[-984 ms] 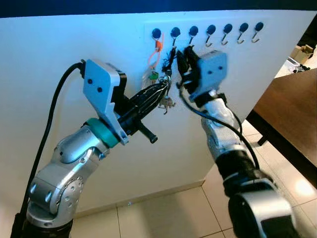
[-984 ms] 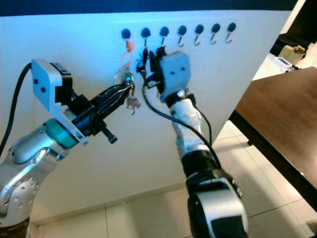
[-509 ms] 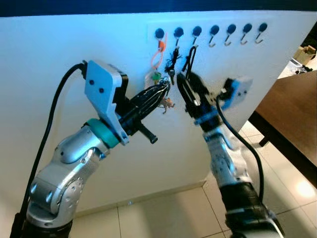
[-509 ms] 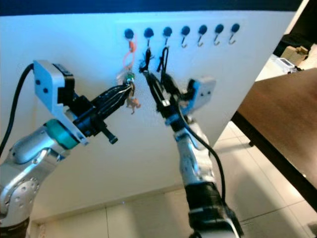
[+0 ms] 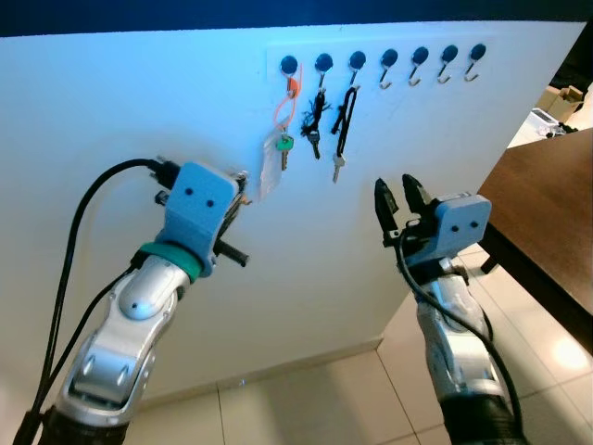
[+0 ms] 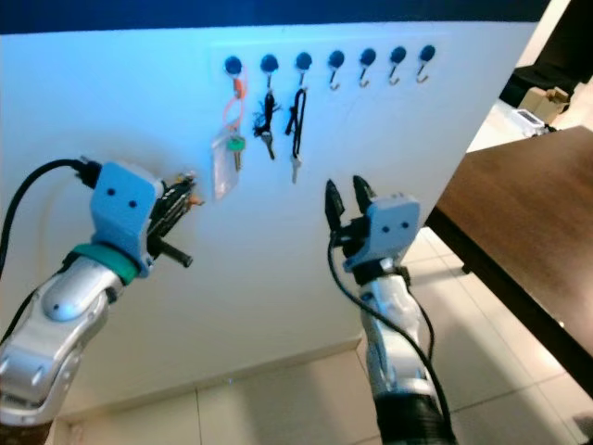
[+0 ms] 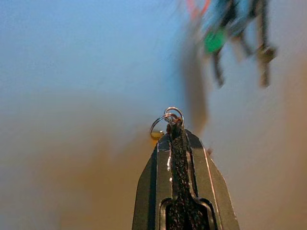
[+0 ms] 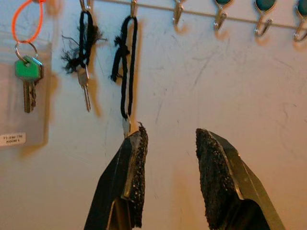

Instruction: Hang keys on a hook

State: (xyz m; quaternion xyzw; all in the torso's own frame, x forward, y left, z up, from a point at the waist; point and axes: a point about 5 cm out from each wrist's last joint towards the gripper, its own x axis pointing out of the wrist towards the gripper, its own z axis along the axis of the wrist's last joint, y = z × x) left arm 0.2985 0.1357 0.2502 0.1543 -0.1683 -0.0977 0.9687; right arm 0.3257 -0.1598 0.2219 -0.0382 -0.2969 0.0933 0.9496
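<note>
A rail of hooks [image 5: 389,57] runs along the top of the white wall. Its three leftmost hooks are taken: an orange loop with a green key and clear tag [image 5: 281,139], a black-tassel key [image 5: 315,116], and a black-cord key [image 8: 127,67]. The hooks further right [image 8: 220,18] are bare. My left gripper [image 7: 175,132] is shut on a small silver key ring [image 7: 165,119], held left of and below the hanging keys. Below the cord key, my right gripper [image 5: 398,199] stands open and holds nothing, away from the wall.
A dark wooden table [image 5: 547,195] stands to the right, close to my right arm. Tiled floor [image 5: 306,399] lies below the wall. A cardboard box [image 5: 567,93] sits at the far right.
My right gripper has let go of the black-cord key, which now hangs on the third hook, and has dropped back from the wall. My left gripper has drawn back to the left with the ring.
</note>
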